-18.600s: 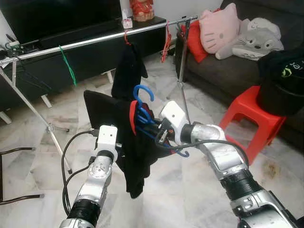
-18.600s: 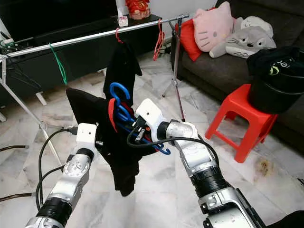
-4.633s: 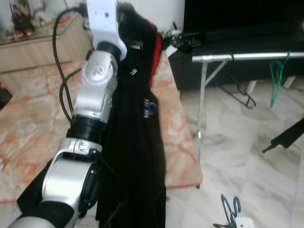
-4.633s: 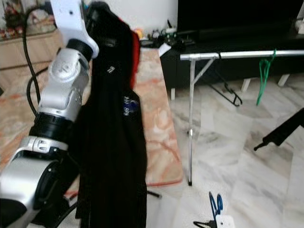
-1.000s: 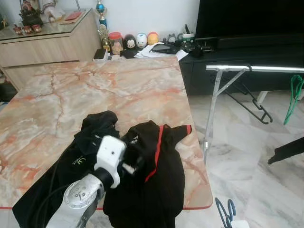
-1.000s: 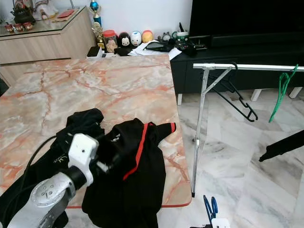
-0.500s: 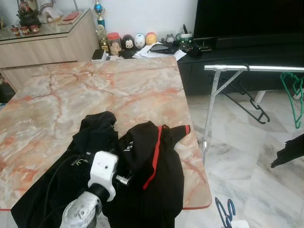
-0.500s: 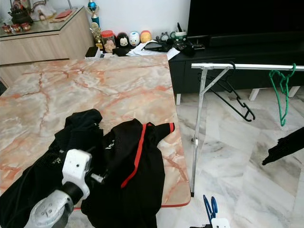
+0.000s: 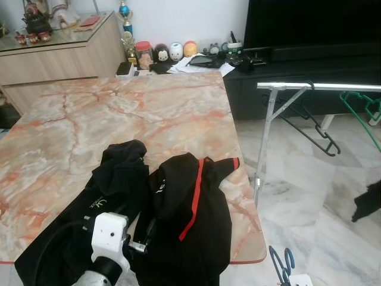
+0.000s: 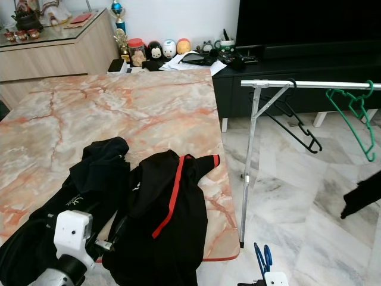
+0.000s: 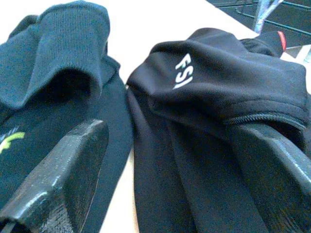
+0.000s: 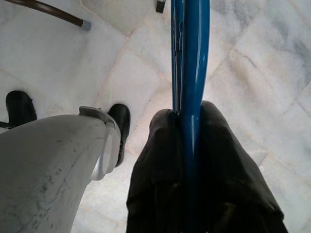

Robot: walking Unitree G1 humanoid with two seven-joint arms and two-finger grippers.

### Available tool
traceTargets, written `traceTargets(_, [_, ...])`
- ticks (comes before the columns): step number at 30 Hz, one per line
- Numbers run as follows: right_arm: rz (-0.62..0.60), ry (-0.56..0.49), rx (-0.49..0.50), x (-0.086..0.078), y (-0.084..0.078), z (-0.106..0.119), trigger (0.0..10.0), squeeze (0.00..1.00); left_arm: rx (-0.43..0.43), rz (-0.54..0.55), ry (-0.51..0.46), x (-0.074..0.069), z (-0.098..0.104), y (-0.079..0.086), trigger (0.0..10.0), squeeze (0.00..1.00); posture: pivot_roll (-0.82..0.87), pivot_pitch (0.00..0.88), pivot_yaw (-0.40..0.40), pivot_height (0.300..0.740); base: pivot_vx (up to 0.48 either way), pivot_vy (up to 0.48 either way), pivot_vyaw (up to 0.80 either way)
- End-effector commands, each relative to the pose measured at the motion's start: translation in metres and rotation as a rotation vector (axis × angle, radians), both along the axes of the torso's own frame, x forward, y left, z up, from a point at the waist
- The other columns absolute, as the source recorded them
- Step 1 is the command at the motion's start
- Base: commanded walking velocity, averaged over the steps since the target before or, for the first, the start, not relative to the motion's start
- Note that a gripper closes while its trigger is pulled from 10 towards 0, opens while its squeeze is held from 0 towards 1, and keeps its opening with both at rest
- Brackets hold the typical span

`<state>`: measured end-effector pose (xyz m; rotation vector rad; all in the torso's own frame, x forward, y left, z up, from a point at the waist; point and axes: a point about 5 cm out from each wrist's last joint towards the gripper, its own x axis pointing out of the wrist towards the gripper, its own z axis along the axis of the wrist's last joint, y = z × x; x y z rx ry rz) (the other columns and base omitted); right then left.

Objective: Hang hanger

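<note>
Nearest, 7 o'clock: left gripper [image 11: 160, 155], fingers [image 11: 58, 170] spread wide, holding nothing, poised low over two black garments at the near edge of the marble worktop [image 9: 149, 107].

Nearest, 5 o'clock: right gripper [image 12: 192, 145], hanging low beside me, fingers pinched on the blue hangers [image 12: 190, 58], whose tips show over the floor [image 10: 262, 259].

Mid, 6 o'clock: black jacket with red stripe [image 9: 190, 208], draped partly over the worktop edge, touching the black hooded garment [image 9: 116, 173] at its 9 o'clock.

Far, 2 o'clock: clothes rail [image 10: 309, 83], carrying a green hanger [image 10: 354, 116] and a black hanger [image 10: 294, 122].

Handling note: I judge the jacket needs dressing first. I would take its collar with the left fingers, lift clear of the hooded garment, and bring a blue hanger up slowly, keeping the hook free for the rail.
</note>
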<state>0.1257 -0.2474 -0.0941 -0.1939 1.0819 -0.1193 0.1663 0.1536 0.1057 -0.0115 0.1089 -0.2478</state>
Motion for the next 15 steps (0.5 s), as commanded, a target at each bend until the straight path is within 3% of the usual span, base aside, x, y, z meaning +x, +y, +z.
traceTargets(1, [0.017,0.007,0.0,-0.001,0.0,0.0,10.0,0.0,-0.014,0.044,-0.056,-0.002,0.01,0.002,10.0,0.0,-0.04,0.0,0.054,0.732,0.0,0.0,0.0])
traceTargets(5, [0.022,0.005,0.0,0.0,0.0,0.0,10.0,0.0,-0.078,0.158,-0.165,0.008,0.027,0.005,10.0,0.0,-0.04,0.0,0.047,0.732,0.0,0.0,0.0])
traceTargets(11, [0.018,-0.001,-0.004,0.001,0.0,0.0,10.0,0.0,-0.043,0.091,-0.235,0.018,0.042,-0.005,10.0,0.0,-0.03,0.0,0.044,0.732,0.0,0.0,0.0])
traceTargets(15, [0.021,-0.001,-0.005,0.002,0.001,0.0,10.0,0.0,-0.048,0.1,-0.223,0.022,0.036,-0.004,10.0,0.0,-0.04,0.0,0.047,0.732,0.0,0.0,0.0])
